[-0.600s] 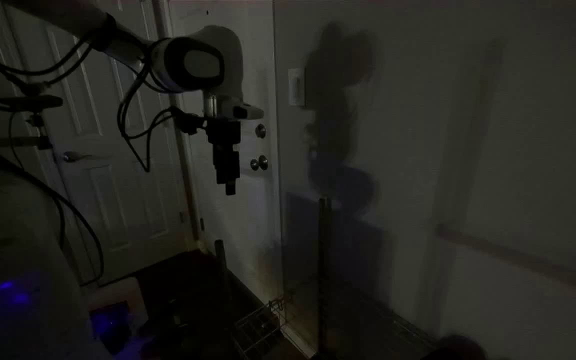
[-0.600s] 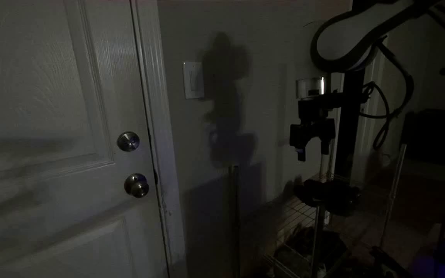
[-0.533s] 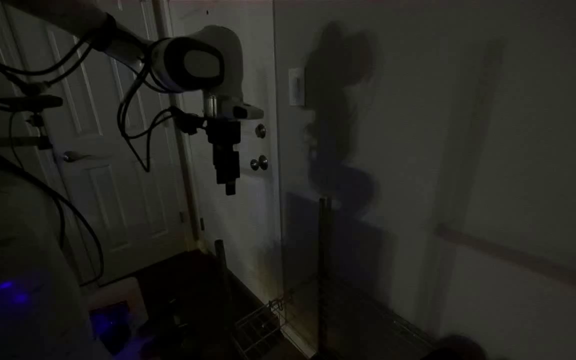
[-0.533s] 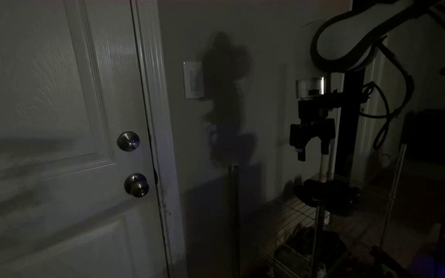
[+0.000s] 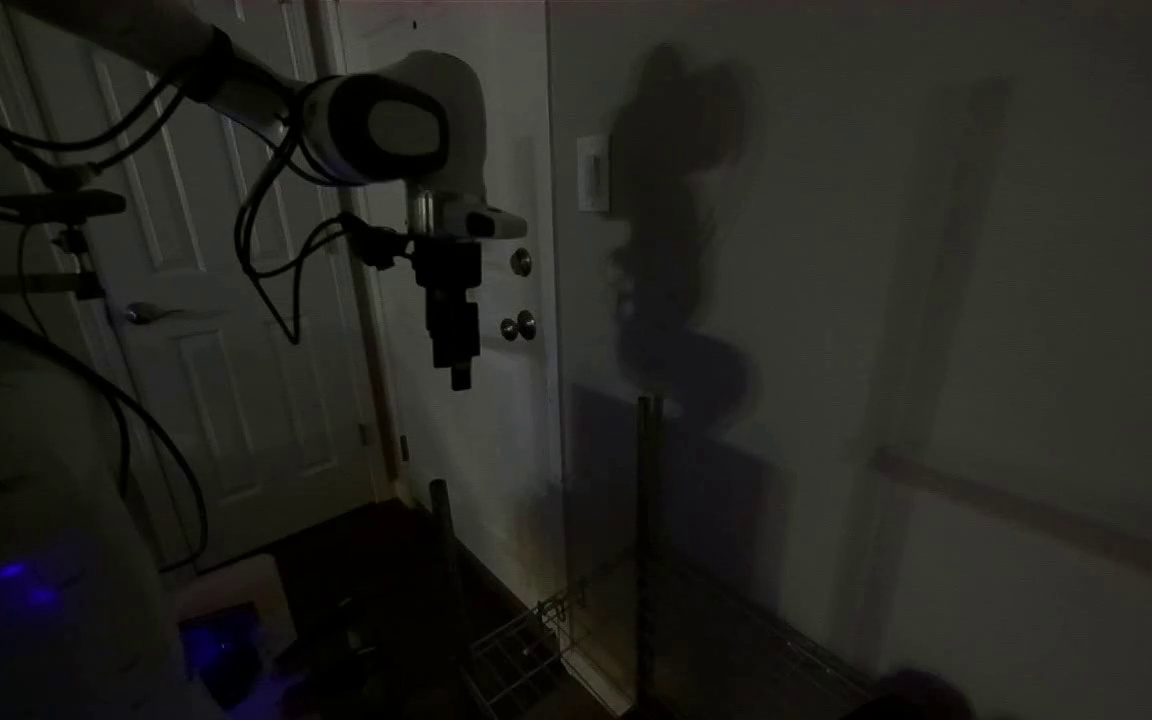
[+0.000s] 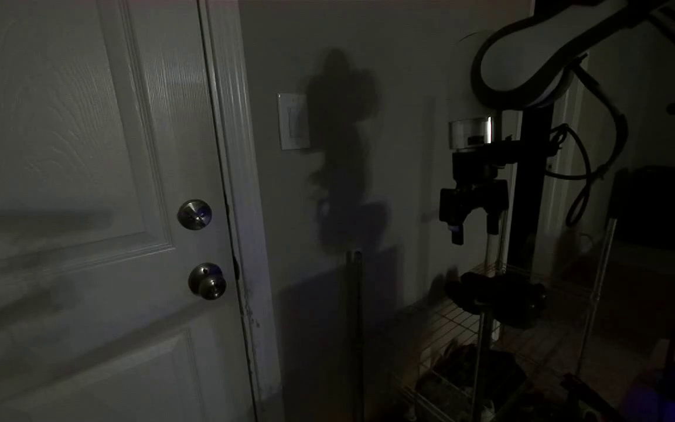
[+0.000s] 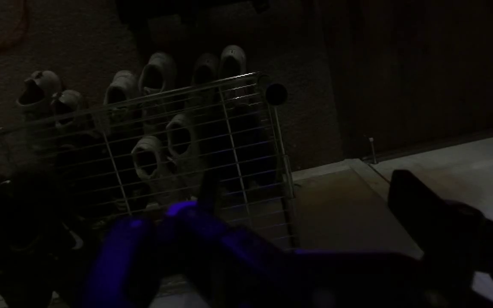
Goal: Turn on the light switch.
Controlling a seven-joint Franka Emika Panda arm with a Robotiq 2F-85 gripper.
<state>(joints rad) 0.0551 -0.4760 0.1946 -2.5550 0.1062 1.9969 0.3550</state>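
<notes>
The light switch (image 5: 593, 174) is a small white upright plate on the wall, just beside the door frame. It also shows in an exterior view (image 6: 294, 121), with a dark shadow at its right edge. It is out of the wrist view. My gripper (image 6: 476, 233) points straight down, its two fingers apart with nothing between them. It hangs lower than the switch and well away from it. In an exterior view the gripper (image 5: 461, 380) is seen edge-on, in front of the door. In the wrist view the open fingers (image 7: 304, 184) frame the wall's lower part.
A white door (image 6: 79, 146) has a lock (image 6: 195, 214) and a knob (image 6: 207, 281). A metal post (image 5: 647, 540) stands before the wall below the switch. A wire shelf (image 7: 233, 145) with several shoes (image 7: 148, 158) lies below the gripper. The room is dark.
</notes>
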